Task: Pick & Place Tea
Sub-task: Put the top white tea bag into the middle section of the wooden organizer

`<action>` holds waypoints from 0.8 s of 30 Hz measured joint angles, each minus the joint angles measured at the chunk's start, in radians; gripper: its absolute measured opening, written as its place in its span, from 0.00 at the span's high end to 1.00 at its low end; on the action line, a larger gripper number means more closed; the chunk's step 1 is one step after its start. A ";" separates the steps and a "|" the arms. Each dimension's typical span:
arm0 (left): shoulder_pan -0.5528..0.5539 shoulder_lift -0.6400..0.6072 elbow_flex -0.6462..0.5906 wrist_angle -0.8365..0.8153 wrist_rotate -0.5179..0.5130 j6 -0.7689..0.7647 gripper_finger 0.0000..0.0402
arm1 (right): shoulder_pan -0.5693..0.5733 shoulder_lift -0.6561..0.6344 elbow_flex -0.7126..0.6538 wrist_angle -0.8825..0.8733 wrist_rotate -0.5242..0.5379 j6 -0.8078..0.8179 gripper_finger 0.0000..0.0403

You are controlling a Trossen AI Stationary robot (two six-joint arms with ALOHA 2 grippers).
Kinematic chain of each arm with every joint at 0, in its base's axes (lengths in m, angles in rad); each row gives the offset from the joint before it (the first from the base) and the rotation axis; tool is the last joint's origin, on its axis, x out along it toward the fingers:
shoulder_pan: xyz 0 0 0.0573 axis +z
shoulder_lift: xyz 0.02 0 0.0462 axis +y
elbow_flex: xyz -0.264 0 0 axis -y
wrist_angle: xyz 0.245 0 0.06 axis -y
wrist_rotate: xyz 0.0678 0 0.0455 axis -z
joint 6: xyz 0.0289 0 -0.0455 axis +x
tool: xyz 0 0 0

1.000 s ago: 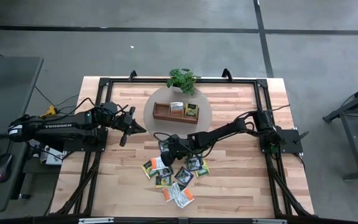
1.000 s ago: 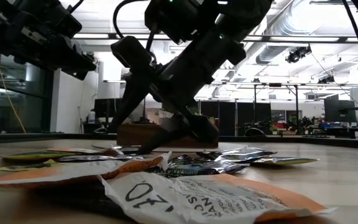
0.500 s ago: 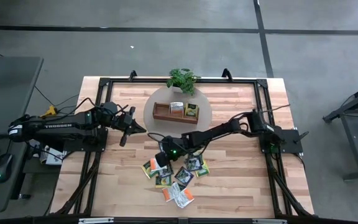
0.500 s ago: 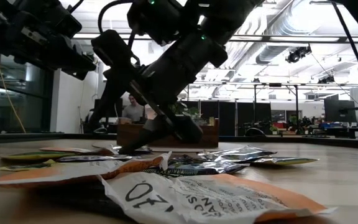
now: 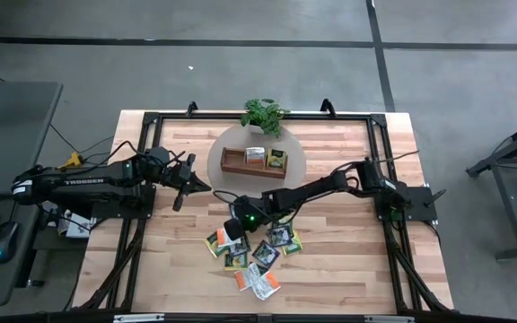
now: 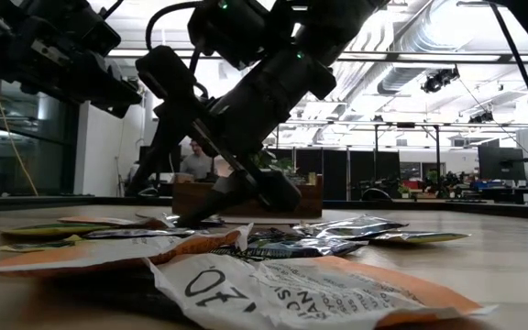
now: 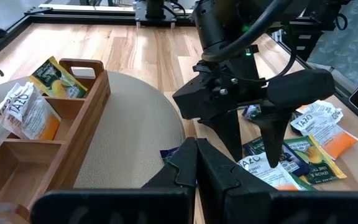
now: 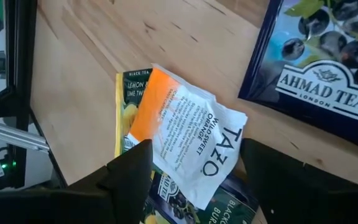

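Several tea sachets [image 5: 257, 258] lie in a loose pile on the wood table near its near edge. My right gripper [image 5: 232, 230] is open and points down over the pile's left end. In the right wrist view its fingers stand on either side of an orange-and-white Tazo sachet [image 8: 188, 134], which lies on a yellow-green sachet [image 8: 125, 106]. A dark blue Ahmad Tea sachet [image 8: 316, 62] lies beside them. My left gripper [image 5: 189, 185] is shut and hovers at the left edge of the round mat, touching nothing. My right gripper [image 8: 194, 149] comes at the Tazo sachet from above, slanting, with one finger [image 8: 129, 177] past its orange end and the other [image 8: 303, 180] past its white end. The sachet lies flat on the pile. I cannot tell whether the fingers touch it.
The brown wooden tray [image 5: 232, 162] stands on a round beige mat [image 5: 296, 166] at the table's far middle, with two sachets in its right compartments. A small potted plant [image 5: 263, 114] stands behind it. A black frame rims the table. Bare wood lies to the right of the pile.
My right gripper has moved slightly and sunk a little over the left end of the sachet pile, and is still moving. The sachets have not visibly shifted.
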 joint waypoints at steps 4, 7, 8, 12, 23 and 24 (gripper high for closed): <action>0.000 0.000 0.000 0.000 0.000 0.000 1.00 | 0.001 0.001 0.001 -0.039 0.005 -0.018 0.39; 0.000 0.000 0.000 0.000 0.000 0.000 1.00 | 0.002 0.001 0.001 -0.044 0.003 -0.026 0.39; 0.000 0.000 0.000 0.000 0.000 0.000 1.00 | 0.002 0.001 0.001 -0.045 0.005 -0.026 0.39; 0.000 0.000 0.000 0.000 0.000 0.000 1.00 | 0.004 0.001 0.000 -0.058 0.010 -0.042 0.39; 0.000 0.000 0.000 0.000 0.000 0.000 1.00 | 0.004 0.020 0.045 -0.137 0.016 -0.108 0.39; 0.000 0.000 0.000 0.000 0.000 0.000 1.00 | 0.005 0.027 0.072 -0.171 0.015 -0.134 0.39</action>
